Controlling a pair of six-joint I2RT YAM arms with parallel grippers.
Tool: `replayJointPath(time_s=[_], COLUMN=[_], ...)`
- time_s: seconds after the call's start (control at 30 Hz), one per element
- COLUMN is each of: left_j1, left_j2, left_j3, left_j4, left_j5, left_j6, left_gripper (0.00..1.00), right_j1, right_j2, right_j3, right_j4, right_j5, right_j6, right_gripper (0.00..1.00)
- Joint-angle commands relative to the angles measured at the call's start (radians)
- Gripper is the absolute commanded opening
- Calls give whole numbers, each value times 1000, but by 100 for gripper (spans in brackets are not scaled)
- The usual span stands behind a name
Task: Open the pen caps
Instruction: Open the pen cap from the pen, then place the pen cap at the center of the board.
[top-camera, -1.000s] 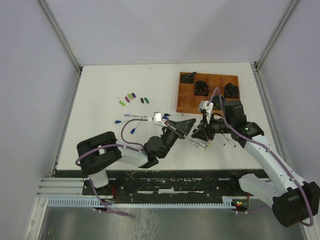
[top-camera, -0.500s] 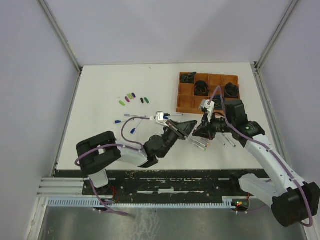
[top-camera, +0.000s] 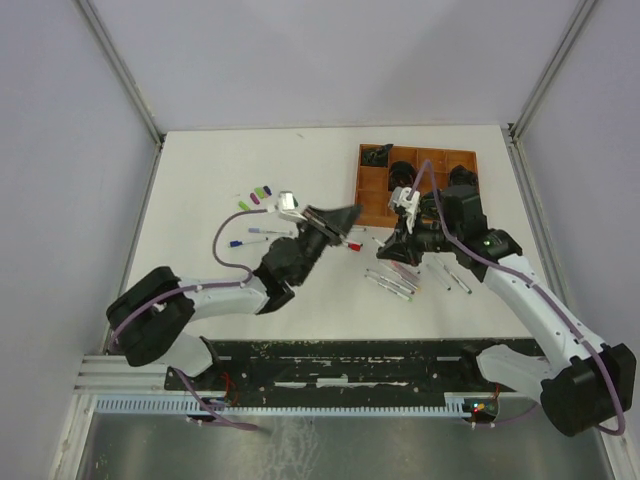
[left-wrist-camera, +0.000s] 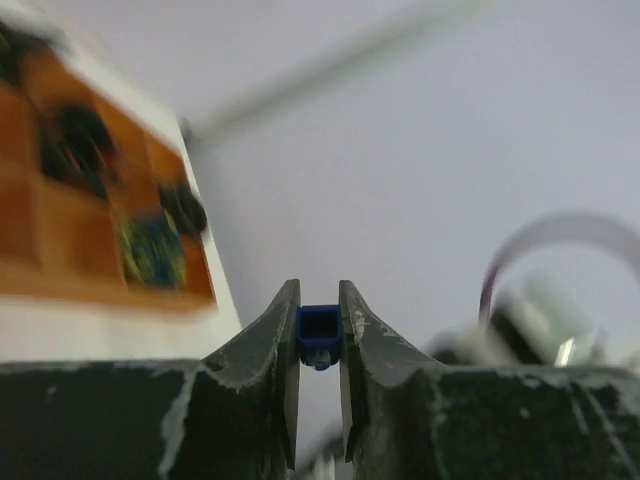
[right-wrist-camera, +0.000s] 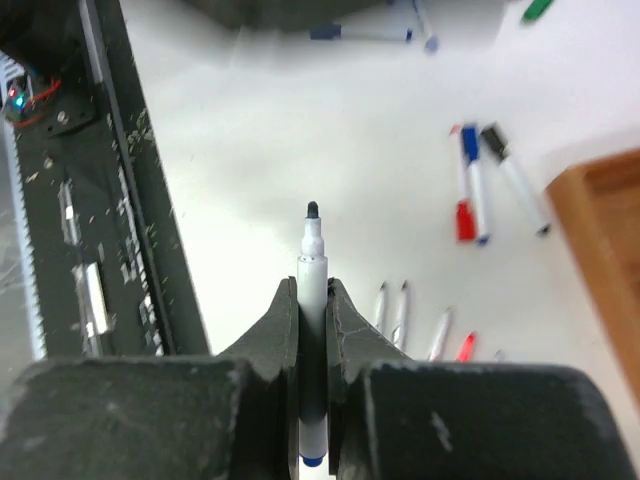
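— Left gripper (top-camera: 350, 214): what has it got?
— Its jaws are pinched on a small blue cap (left-wrist-camera: 319, 324), which sits right at the fingertips. A second ago this gripper was nose to nose with the right gripper (right-wrist-camera: 313, 292), low in the middle of the overhead view. Now it has swung up and to the left, and the two stand apart.
— And the right one?
— Clamped on a pen (right-wrist-camera: 312, 250) with a white barrel. The dark tip is bare and points away from the wrist, and the blue end sits back between the fingers. That gripper has shifted a little upward, closer to the brown tray (top-camera: 358, 190) at the upper right.
— Other pens (top-camera: 392, 283)?
— Several lie loose on the table (top-camera: 200, 170) just below the right gripper, and a few more lie left of centre.
— Loose caps (top-camera: 262, 190)?
— A small cluster, green and purple among them, sits left of the left gripper in the same spot as before.
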Motion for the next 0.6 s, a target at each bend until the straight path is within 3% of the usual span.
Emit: replayJointPath(time_s=[0.0, 0.17, 0.27, 0.33, 0.43, 0.57], left_j1=[190, 194, 242, 277, 318, 403], left_j2=[-110, -96, -121, -182, -246, -206], left_j3=[47, 39, 44, 56, 93, 222], left_j4=[26, 67, 32, -224, -594, -967], left_j5=[-408, -462, -264, -113, -10, 131], left_j6=[-125, -214, -88, -27, 147, 293], left_gripper=[3, 3, 3, 3, 3, 3], right_j1=[-14, -14, -26, -30, -37, -40], right_j2=[-36, -38, -95, -148, -220, -249], right_j3=[-20, -21, -19, -18, -18, -6], right_j4=[-197, -187, -193, -210, -211, -211], right_j5=[-53, -52, -14, 30, 111, 199], right_j6=[-20, -9, -23, -55, -67, -70], right_gripper=[2, 2, 2, 2, 2, 2])
